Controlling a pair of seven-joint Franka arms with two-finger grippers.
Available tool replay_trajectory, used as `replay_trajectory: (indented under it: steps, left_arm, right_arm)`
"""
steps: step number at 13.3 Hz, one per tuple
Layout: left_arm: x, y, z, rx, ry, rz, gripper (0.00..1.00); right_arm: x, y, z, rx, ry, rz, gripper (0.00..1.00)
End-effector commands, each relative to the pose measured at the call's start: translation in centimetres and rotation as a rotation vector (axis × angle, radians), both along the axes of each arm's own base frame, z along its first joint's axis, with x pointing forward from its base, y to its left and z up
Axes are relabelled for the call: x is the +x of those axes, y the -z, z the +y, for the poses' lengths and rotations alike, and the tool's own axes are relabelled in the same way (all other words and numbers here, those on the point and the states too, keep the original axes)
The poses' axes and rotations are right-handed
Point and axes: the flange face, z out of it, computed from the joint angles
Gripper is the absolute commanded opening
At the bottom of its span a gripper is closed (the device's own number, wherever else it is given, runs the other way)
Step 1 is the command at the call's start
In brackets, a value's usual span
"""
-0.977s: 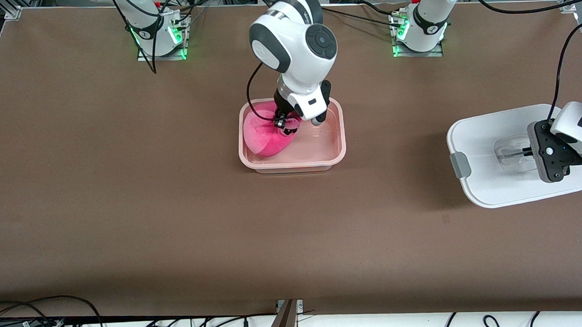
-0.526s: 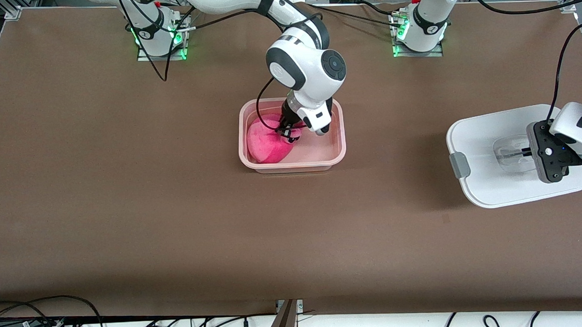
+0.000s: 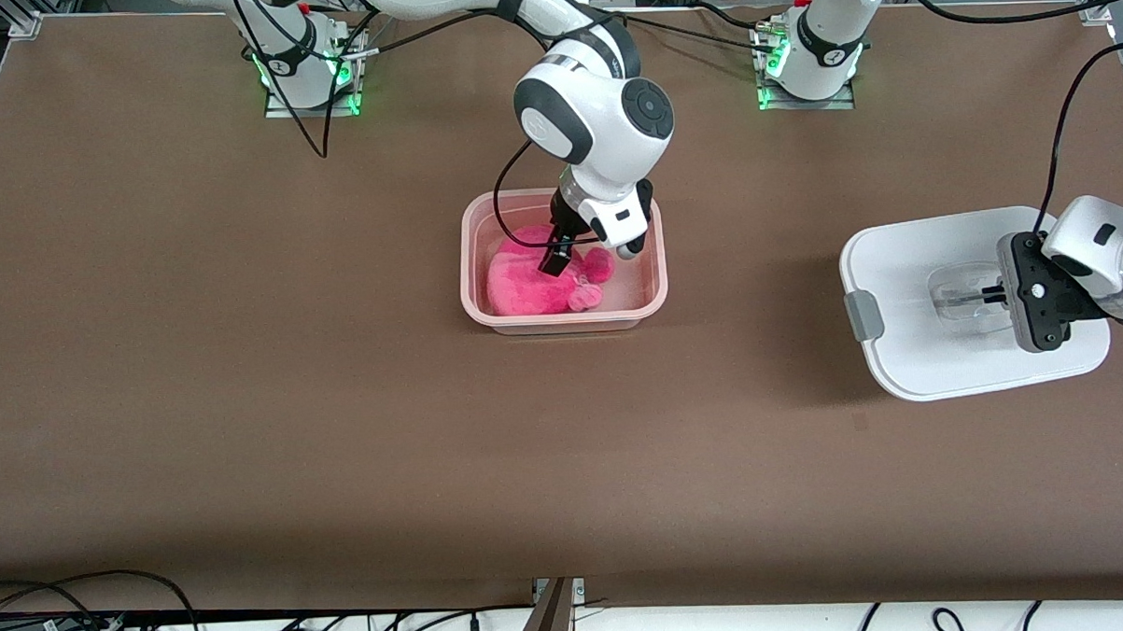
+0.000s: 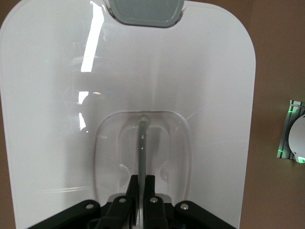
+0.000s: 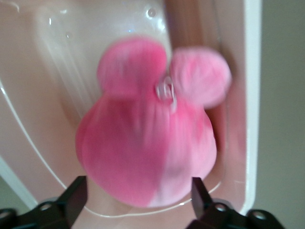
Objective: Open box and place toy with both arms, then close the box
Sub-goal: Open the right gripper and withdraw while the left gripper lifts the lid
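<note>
The box (image 3: 657,256) is a pink open tub at the table's middle. The pink plush toy (image 3: 523,284) lies inside it, ears toward the left arm's end. My right gripper (image 3: 557,256) hangs open just over the toy; in the right wrist view its fingers (image 5: 76,191) stand apart on either side of the toy (image 5: 147,143), clear of it. The white lid (image 3: 908,341) is off the box, toward the left arm's end of the table. My left gripper (image 3: 993,293) is shut on its clear handle (image 4: 142,138). A grey clip (image 4: 145,10) shows at the lid's (image 4: 200,71) edge.
Both arm bases with green lights (image 3: 310,77) (image 3: 805,69) stand along the table edge farthest from the front camera. A black cable (image 3: 499,192) loops from the right wrist over the box rim. Loose cables (image 3: 114,621) lie below the near table edge.
My right gripper opened and let go of the toy, which dropped flat into the box; the gripper came down slightly. My left gripper carried the lid a little toward the box.
</note>
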Motion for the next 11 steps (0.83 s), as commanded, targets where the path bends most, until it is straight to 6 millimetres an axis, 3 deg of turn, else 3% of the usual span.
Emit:
replay_trajectory:
  steps: [1,2,3,5,6,8,11]
  left_arm:
    - [0.2,-0.7,-2.1,-0.025,0.035,-0.007,0.00]
    - [0.2,-0.7,-4.4,-0.015,0.051,-0.006,0.00]
    - [0.2,-0.6,-5.3,-0.011,0.049,-0.005,0.00]
    - [0.3,0.2,-7.6,-0.020,0.076,0.006,0.00]
    - [0.3,0.2,-9.8,-0.022,0.104,-0.009,0.00]
    - [-0.2,0.6,-13.5,-0.013,0.120,-0.005,0.00]
    - [-1.3,1.2,-21.8,-0.007,0.139,-0.025,0.00]
  right_arm:
    - [0.1,-4.0,-0.5,0.029,0.018,-0.032,1.00]
    - [1.1,-6.2,-1.5,0.050,0.040,-0.055,1.00]
    - [3.5,-8.6,-3.9,0.094,0.093,-0.069,1.00]
    - [9.2,-12.8,-10.5,0.212,0.237,-0.061,1.00]
    - [10.4,-15.1,-13.0,0.263,0.291,-0.048,1.00]
    - [11.0,-20.3,-17.3,0.296,0.373,-0.076,1.00]
    - [11.4,-23.7,-24.7,0.295,0.515,0.001,1.00]
